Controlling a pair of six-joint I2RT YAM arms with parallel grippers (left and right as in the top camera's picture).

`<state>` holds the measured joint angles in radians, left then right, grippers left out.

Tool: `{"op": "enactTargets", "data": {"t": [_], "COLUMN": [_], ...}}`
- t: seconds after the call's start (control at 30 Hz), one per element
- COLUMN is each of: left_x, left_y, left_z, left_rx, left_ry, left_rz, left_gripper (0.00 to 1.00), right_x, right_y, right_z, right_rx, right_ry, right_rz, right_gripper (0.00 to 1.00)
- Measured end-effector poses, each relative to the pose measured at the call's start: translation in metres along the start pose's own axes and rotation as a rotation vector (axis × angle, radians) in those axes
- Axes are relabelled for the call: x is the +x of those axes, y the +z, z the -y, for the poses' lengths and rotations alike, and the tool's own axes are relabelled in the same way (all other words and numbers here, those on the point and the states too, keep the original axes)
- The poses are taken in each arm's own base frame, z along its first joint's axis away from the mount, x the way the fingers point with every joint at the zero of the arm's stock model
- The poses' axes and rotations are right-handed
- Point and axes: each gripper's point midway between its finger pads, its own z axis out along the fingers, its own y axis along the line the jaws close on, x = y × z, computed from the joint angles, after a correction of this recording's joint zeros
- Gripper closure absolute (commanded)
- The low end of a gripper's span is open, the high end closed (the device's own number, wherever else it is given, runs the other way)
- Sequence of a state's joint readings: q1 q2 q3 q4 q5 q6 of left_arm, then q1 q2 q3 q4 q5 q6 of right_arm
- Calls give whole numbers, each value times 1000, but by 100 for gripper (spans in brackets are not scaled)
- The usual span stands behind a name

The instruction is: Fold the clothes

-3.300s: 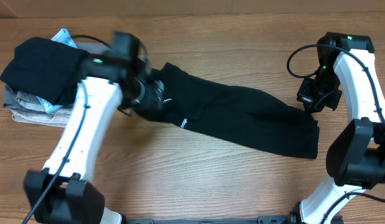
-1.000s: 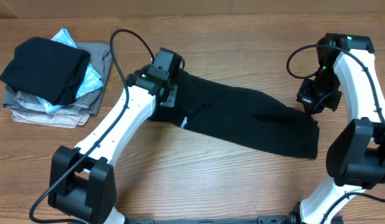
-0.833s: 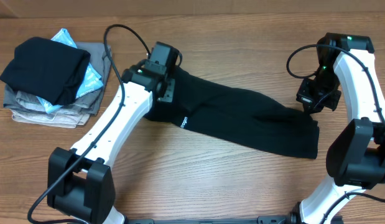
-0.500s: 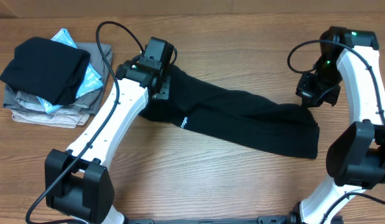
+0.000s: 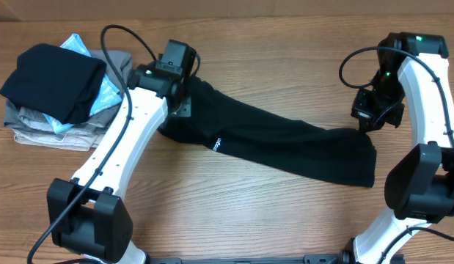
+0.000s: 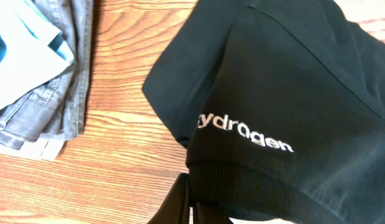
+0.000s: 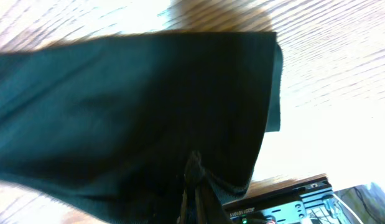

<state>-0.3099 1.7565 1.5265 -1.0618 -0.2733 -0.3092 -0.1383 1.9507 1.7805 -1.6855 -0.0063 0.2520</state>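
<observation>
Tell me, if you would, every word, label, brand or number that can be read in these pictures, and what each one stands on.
"ydrogen": white lettering on the black T-shirt, left wrist view; a fold hides any letter before it.
The same lettering in the overhead view: too small to read.
Small white print on a dark panel at the bottom of the right wrist view: too blurred to read.
</observation>
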Motion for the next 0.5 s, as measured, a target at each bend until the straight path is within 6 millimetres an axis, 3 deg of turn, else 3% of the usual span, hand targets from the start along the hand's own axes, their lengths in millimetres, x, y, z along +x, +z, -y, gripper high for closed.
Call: {"op": "enactTargets", "data": {"t": [0.13, 0.5], "left_x": [0, 16], "left_y": [2, 17], "left_z": [-4, -4], "left_rx": [-4, -12], "left_ry": [-19, -36], "left_rz": [-4, -43], "left_gripper": [96, 96], "right_x": [2, 22], "right_y": [17, 89], "right_z": [10, 26], "right_rx": [58, 139], "right_ry": [32, 55], "right_rz": [-19, -121], "right_gripper": [96, 96]}}
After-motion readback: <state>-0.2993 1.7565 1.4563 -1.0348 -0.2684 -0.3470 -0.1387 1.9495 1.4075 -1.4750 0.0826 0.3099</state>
